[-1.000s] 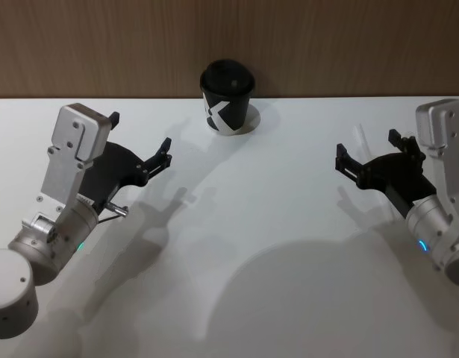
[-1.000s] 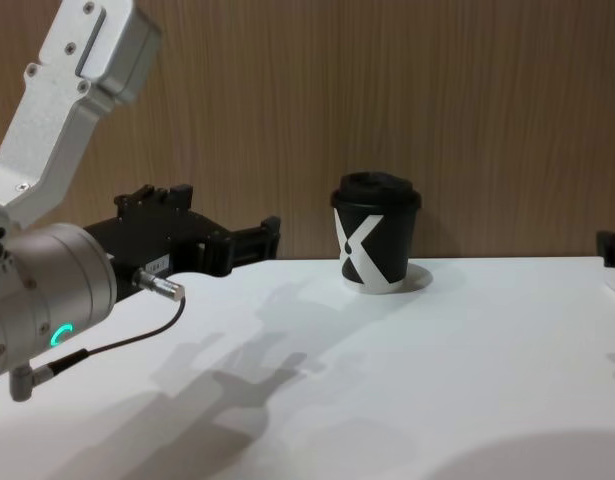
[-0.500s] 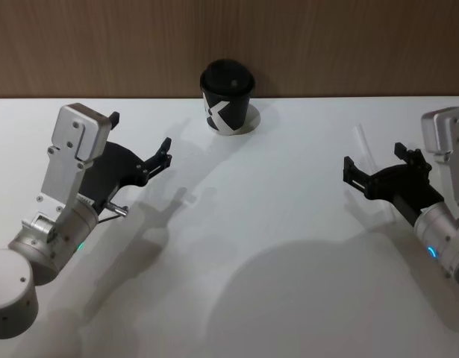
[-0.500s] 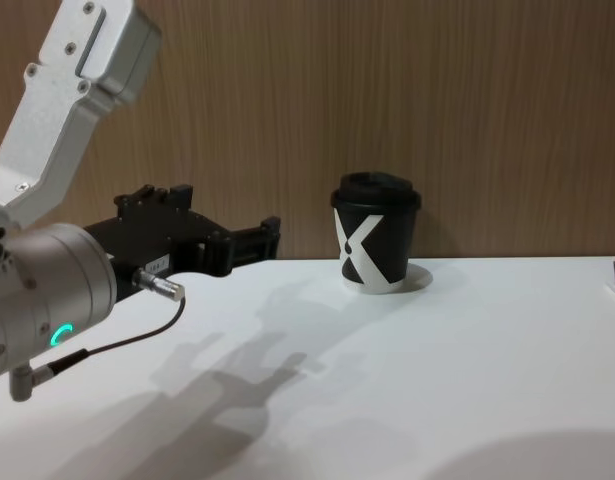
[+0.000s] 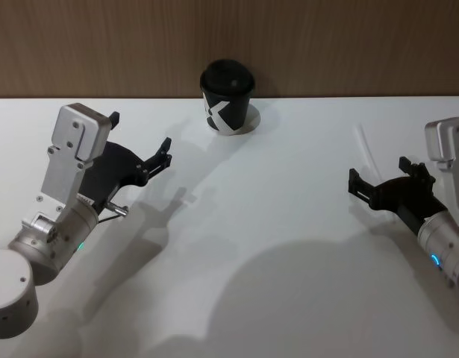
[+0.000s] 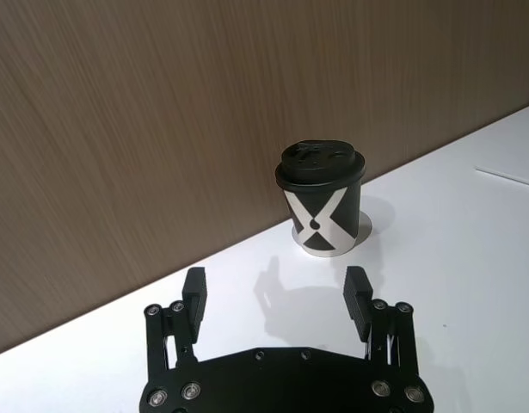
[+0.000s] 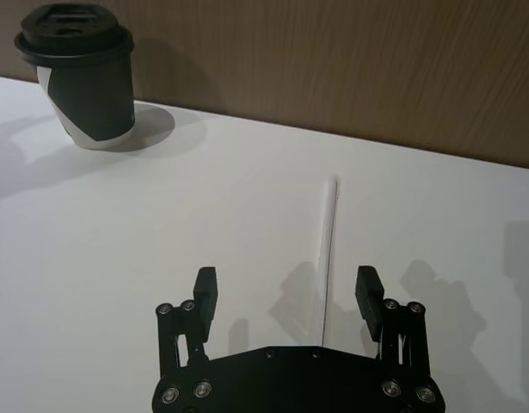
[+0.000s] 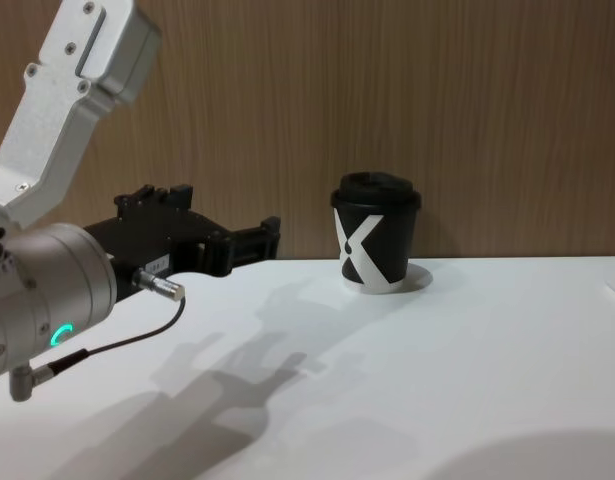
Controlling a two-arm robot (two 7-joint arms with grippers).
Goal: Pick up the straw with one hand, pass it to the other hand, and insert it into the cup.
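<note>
White table (image 5: 274, 224) before a wood-panelled wall (image 5: 326, 45), with two grippers. The cup (image 5: 228, 97), a black paper cup with a domed black lid and a white X mark, stands upright at the far edge of the table, just in front of the wall.

The straw (image 5: 363, 145), a thin white tube, lies flat on the table, to the right of the cup and nearer the robot than it, well apart from the cup. Its length runs roughly from the wall side toward the robot.

The right gripper (image 5: 378, 173) is farther right of the cup than the straw and closer to the robot. Its jaws are spread wide and grasp nothing. In the right wrist view the straw (image 7: 329, 249) runs between the two fingers (image 7: 206, 292) of the right gripper (image 7: 286, 288) without touching either, and its near end passes out of sight behind the gripper body. The cup (image 7: 83, 77) is beyond it.

The left gripper (image 5: 139, 131) hangs above the table to the left of the cup and nearer the robot. Its jaws are likewise wide apart and empty. In the left wrist view the cup (image 6: 320, 202) stands beyond the left gripper (image 6: 275, 288).

In the chest view a green ring (image 8: 59, 335) glows on the silver left arm, with a thin black cable (image 8: 117, 345) beside it. The cup (image 8: 377, 240) stands farther back, on its right.
</note>
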